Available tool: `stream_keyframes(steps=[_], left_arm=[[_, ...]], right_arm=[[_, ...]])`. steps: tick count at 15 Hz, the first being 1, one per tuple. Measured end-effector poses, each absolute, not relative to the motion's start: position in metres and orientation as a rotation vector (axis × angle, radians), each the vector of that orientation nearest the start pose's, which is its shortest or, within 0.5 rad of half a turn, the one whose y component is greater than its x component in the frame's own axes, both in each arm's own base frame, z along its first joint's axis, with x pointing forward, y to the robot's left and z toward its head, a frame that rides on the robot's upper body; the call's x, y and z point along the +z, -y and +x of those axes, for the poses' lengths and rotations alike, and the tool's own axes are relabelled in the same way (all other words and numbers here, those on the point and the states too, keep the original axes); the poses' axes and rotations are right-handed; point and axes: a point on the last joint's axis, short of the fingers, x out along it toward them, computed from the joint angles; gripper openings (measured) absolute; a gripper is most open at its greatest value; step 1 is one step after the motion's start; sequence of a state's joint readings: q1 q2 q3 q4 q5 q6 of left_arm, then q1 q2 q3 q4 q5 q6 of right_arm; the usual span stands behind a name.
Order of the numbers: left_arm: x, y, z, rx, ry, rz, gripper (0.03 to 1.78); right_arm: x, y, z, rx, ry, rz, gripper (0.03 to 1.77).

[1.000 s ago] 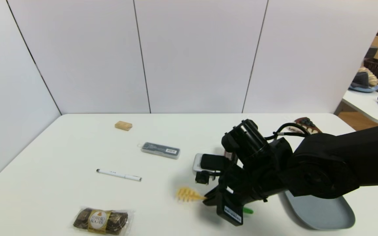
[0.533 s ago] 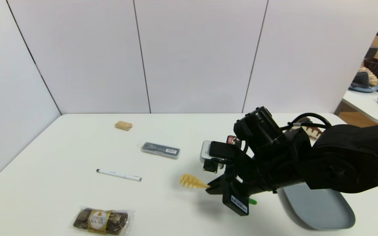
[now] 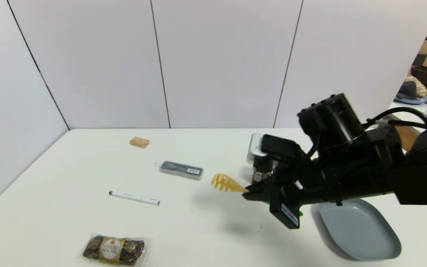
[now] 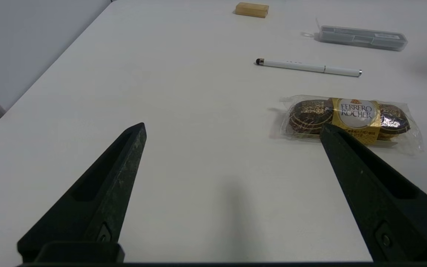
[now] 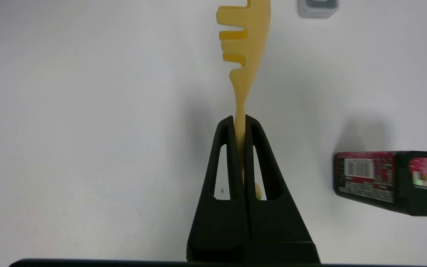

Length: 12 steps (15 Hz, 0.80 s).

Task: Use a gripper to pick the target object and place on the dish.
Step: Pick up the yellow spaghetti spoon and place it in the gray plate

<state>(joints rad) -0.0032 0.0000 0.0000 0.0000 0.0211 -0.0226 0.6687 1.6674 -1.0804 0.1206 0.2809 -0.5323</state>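
My right gripper (image 3: 252, 192) is shut on the yellow neck of the target object (image 3: 226, 183), a spaghetti server, and holds it in the air above the table's middle right. Its pale yellow toothed head sticks out to the left; the green handle is almost wholly hidden under the wrist. In the right wrist view the server (image 5: 244, 44) stands edge-on, pinched between the tips of the gripper (image 5: 239, 120). The grey-blue dish (image 3: 361, 233) lies empty at the front right, just right of the gripper. My left gripper (image 4: 232, 126) hovers open over bare table near the front left.
A white pen (image 3: 134, 198), a grey case (image 3: 181, 170), a wooden block (image 3: 139, 142) and a Ferrero Rocher pack (image 3: 114, 250) lie on the left half. A red and black box (image 5: 391, 181) sits behind the right gripper. White walls border the table.
The right arm has risen and swung right and back, carrying the server up off the table. Nothing else moved.
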Motion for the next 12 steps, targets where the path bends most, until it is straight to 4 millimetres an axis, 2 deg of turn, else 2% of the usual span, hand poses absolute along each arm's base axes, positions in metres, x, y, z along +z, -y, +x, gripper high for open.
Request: stream_keyframes(steps=[6,9,12], left_arm=[[0.075,-0.001,-0.023,0.017,0.0,-0.023,1.69],[0.075,-0.001,-0.023,0.017,0.0,-0.023,1.69],[0.075,-0.001,-0.023,0.017,0.0,-0.023,1.69]], right_arm=[[0.279,-0.11,0.245,0.703,-0.233,-0.528,0.05],[0.307,-0.068,0.251,0.525,-0.182,-0.483,0.05],[0.32,-0.042,0.247,0.417,-0.171,-0.449,0.05]])
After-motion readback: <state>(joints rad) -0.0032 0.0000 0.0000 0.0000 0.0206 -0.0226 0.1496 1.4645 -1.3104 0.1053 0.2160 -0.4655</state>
